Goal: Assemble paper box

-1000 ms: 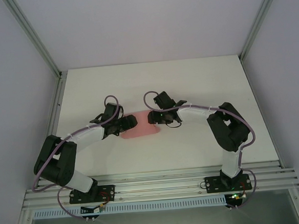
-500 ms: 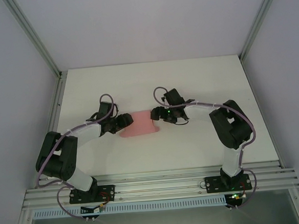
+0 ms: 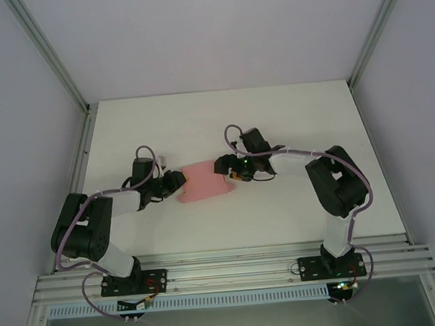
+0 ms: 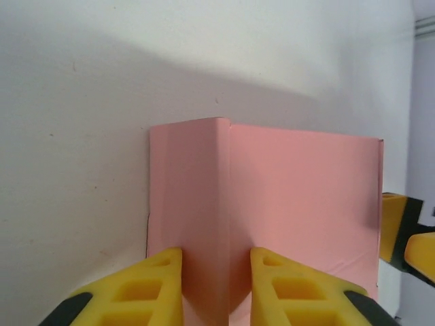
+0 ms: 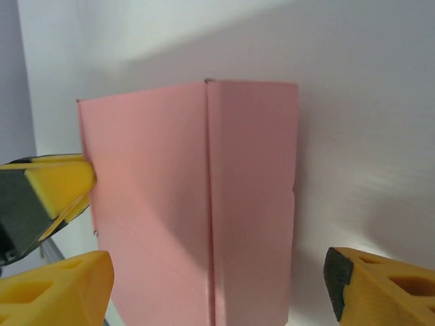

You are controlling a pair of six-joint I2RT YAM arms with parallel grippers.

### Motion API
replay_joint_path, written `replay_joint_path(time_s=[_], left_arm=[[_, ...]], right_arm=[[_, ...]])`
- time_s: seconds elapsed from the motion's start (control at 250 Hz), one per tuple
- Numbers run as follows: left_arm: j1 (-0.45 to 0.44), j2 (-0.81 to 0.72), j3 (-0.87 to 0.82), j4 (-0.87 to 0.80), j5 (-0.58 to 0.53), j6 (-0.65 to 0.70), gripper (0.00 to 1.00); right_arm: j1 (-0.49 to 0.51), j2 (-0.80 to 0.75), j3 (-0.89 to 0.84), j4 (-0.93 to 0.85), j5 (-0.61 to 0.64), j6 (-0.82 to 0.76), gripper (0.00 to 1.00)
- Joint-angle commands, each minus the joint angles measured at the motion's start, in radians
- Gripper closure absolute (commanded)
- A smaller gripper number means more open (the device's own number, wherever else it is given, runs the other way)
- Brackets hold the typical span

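The pink paper box [image 3: 204, 182] lies folded on the white table [image 3: 289, 121], between the two arms. In the left wrist view a raised crease of the paper box [image 4: 299, 183] runs up between the yellow fingers [image 4: 153, 292]. My left gripper [image 4: 216, 288] is closing on that crease, at the box's left end [image 3: 175, 182]. My right gripper [image 3: 224, 167] is at the box's right end. In the right wrist view it stands wide open [image 5: 217, 292] astride the paper box [image 5: 170, 204], its right finger [image 5: 380, 285] clear of the card's edge.
Metal frame posts [image 3: 45, 52] and grey walls close in the table at the left, right and back. The arm bases sit on a rail [image 3: 225, 271] at the near edge. The other arm's yellow fingertip [image 5: 58, 187] shows beyond the box.
My left gripper has drawn back to the left end of the box and is closing on the crease. My right gripper has opened wider and shifted slightly right.
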Motion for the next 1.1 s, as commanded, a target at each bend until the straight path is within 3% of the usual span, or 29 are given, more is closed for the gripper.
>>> replay_joint_path(time_s=[0.0,0.116,0.319,0.399,0.627,0.699,0.767,0.827,0.887,0.958,1.038,1.098], left_arm=[[0.023,0.038,-0.052,0.093,0.071,-0.056,0.81],[0.039,0.062,-0.07,0.158,0.121,-0.075,0.81],[0.043,0.058,-0.072,0.15,0.112,-0.069,0.82],[0.043,0.062,-0.071,0.153,0.111,-0.07,0.82],[0.043,0.063,-0.061,0.169,0.113,-0.07,0.8],[0.044,0.051,-0.047,0.173,0.117,-0.064,0.77],[0.043,0.017,-0.024,0.178,0.109,-0.059,0.69],[0.041,-0.035,0.016,0.149,0.107,-0.021,0.45],[0.038,-0.106,0.075,0.076,0.092,0.053,0.28],[0.003,-0.204,0.164,-0.081,0.03,0.256,0.13],[-0.09,-0.3,0.277,-0.31,-0.153,0.529,0.07],[-0.153,-0.354,0.322,-0.404,-0.179,0.73,0.02]], right_arm=[[-0.012,0.01,-0.009,0.024,-0.077,0.022,0.19],[-0.018,0.023,-0.002,0.027,-0.105,0.02,0.19],[-0.02,0.088,0.043,0.064,-0.208,0.022,0.21],[-0.022,0.112,0.045,0.122,-0.269,0.052,0.26],[-0.024,0.107,0.024,0.31,-0.384,0.144,0.62],[-0.029,0.087,0.024,0.296,-0.379,0.148,0.67],[-0.038,0.065,0.019,0.284,-0.379,0.162,0.68],[-0.049,0.047,0.018,0.255,-0.376,0.189,0.67],[-0.063,0.026,0.017,0.209,-0.359,0.233,0.67],[-0.08,0.004,0.019,0.155,-0.352,0.302,0.67],[-0.095,-0.016,0.053,0.02,-0.368,0.356,0.66],[-0.105,-0.029,0.097,-0.157,-0.359,0.366,0.65]])
